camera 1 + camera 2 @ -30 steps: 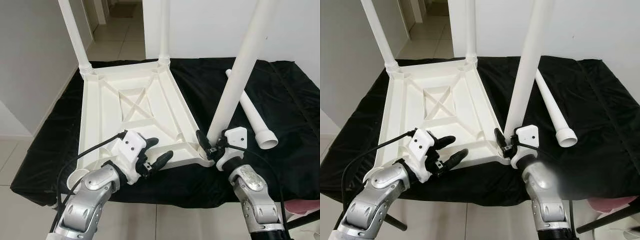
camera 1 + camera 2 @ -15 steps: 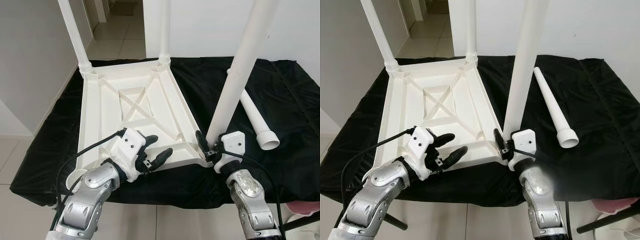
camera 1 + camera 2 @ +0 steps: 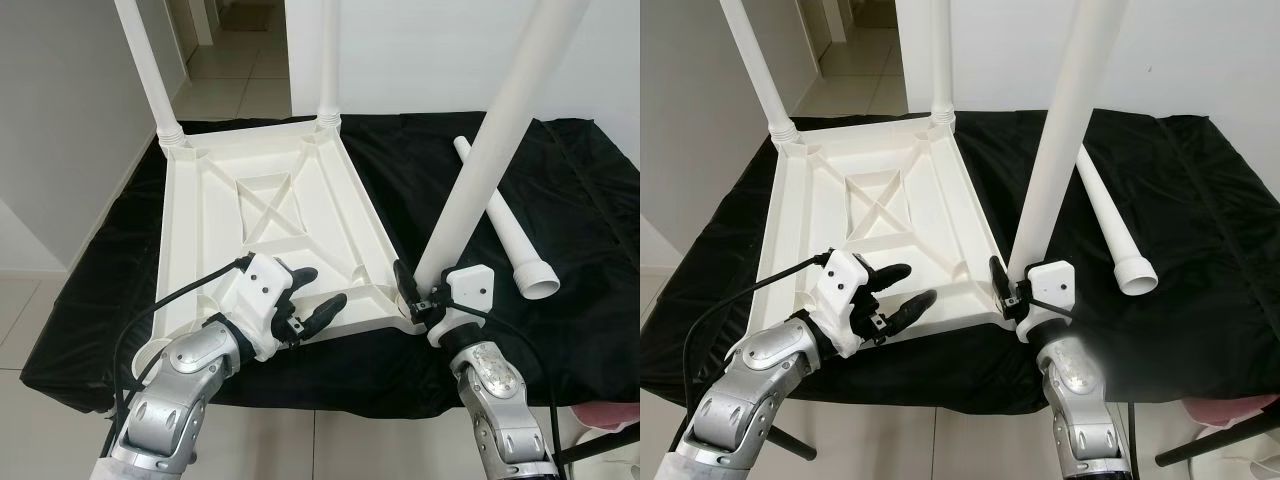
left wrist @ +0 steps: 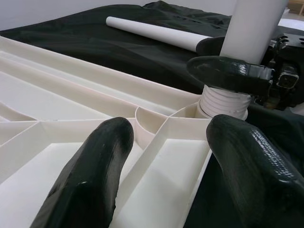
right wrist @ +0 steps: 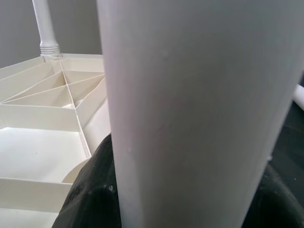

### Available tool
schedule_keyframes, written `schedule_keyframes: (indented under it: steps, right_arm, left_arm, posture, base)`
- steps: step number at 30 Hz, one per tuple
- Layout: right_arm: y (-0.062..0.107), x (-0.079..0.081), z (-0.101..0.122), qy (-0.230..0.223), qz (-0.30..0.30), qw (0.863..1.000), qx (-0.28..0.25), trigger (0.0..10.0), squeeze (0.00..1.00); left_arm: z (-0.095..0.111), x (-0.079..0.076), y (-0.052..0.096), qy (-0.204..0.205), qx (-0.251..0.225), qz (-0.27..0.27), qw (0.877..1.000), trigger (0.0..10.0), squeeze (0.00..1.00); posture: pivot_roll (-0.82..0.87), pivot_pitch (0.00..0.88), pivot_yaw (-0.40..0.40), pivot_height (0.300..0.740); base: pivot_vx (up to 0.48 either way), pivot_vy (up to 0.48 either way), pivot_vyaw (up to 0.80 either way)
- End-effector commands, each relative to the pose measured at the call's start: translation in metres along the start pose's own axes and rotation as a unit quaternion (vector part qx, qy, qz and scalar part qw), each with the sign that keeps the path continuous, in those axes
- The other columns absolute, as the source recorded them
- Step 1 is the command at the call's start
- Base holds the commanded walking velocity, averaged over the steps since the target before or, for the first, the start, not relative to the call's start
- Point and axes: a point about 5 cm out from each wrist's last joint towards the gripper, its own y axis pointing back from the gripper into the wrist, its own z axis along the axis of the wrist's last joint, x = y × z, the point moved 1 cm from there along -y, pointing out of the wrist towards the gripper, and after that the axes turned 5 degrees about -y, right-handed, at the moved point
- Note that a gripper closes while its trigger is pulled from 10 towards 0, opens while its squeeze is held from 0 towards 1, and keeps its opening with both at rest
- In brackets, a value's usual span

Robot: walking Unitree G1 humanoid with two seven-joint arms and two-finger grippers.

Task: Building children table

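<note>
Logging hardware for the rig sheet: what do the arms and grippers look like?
Both arms are silver metal with rounded segments. Each ends in a white blocky housing: left gripper, right gripper. Fingers are long, glossy black and rounded. A black cable loops to each housing.

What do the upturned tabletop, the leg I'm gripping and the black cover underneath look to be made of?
Upturned tabletop: likely moulded plastic, white with a slight sheen; ribs are cast into its underside. Leg held by the right gripper: the same smooth white plastic, apparently a hollow tube, with a ridged end. Black cover: thin, creased, glossy sheet, fabric or plastic film.
</note>
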Motion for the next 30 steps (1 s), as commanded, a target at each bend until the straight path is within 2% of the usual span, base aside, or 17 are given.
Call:
schedule_keyframes:
  steps: [1,11,13,21,26,27,28,30]
  right_arm:
    - [0.011,0.009,-0.030,-0.012,0.018,0.997,0.069,10.0,0.00]
    - [0.013,0.009,-0.033,-0.039,0.014,0.997,0.071,10.0,0.00]
    - [0.013,0.007,-0.037,-0.051,-0.004,0.995,0.084,10.0,0.00]
    - [0.008,0.005,-0.042,-0.049,-0.054,0.991,0.109,10.0,0.00]
    - [0.002,0.015,-0.037,-0.060,-0.077,0.989,0.110,10.0,0.00]
    - [0.000,0.019,-0.037,-0.061,-0.096,0.987,0.114,10.0,0.00]
    - [0.000,0.020,-0.037,-0.059,-0.115,0.985,0.117,10.0,0.00]
    - [0.000,0.020,-0.037,-0.059,-0.115,0.985,0.117,10.0,0.00]
  left_arm:
    - [-0.003,0.006,0.004,-0.001,0.011,0.034,0.999,10.0,0.00]
    - [-0.002,0.007,0.004,-0.005,0.012,0.033,0.999,10.0,0.00]
    - [-0.002,0.007,0.004,-0.005,0.011,0.032,0.999,10.0,0.00]
    - [-0.002,0.008,0.003,-0.007,0.011,0.030,0.999,10.0,0.00]
    - [-0.002,0.007,0.003,-0.006,0.011,0.030,0.999,10.0,0.00]
    - [-0.002,0.007,0.003,-0.006,0.011,0.031,0.999,10.0,0.00]
    - [-0.002,0.006,0.004,-0.006,0.011,0.031,0.999,10.0,0.00]
    - [-0.002,0.006,0.004,-0.006,0.011,0.031,0.999,10.0,0.00]
  posture:
    - [-0.04,0.083,0.080,0.740]
    - [-0.03,0.081,0.082,0.740]
    - [-0.04,0.075,0.086,0.740]
    - [-0.04,0.073,0.082,0.740]
    - [-0.03,0.074,0.079,0.740]
    - [-0.03,0.073,0.075,0.740]
    - [-0.03,0.074,0.073,0.740]
    - [-0.03,0.074,0.073,0.740]
  base:
    - [0.000,0.000,0.00]
    - [0.000,0.000,0.00]
    - [0.000,0.000,0.00]
    - [0.000,0.000,0.00]
    - [0.000,0.000,0.00]
    - [0.000,0.000,0.00]
    - [0.000,0.000,0.00]
    - [0.000,0.000,0.00]
